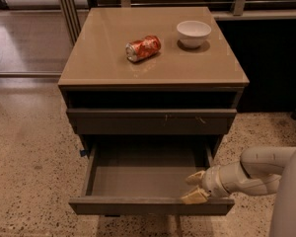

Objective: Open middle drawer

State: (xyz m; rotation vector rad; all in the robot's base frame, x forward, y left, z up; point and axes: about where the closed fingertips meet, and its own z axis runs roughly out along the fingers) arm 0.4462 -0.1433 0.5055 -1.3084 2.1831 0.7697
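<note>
Glossy tan on the tabletop (108, 63). Red-orange with whitish markings and a silver end on the can (143, 48), near the middle of the tabletop. Plain white on the bowl (193, 32), near the back right corner. Dark grey-brown on the middle drawer (138, 206) front, flat grey inside. Cream-yellow on the gripper (195, 187), at that drawer's front right rim, below the tabletop's front right corner. Beige with dark speckles on the floor (29, 157).

glossy tbl (106, 58); matt drawer (138, 176), plastic end effector (195, 186) inside
</note>
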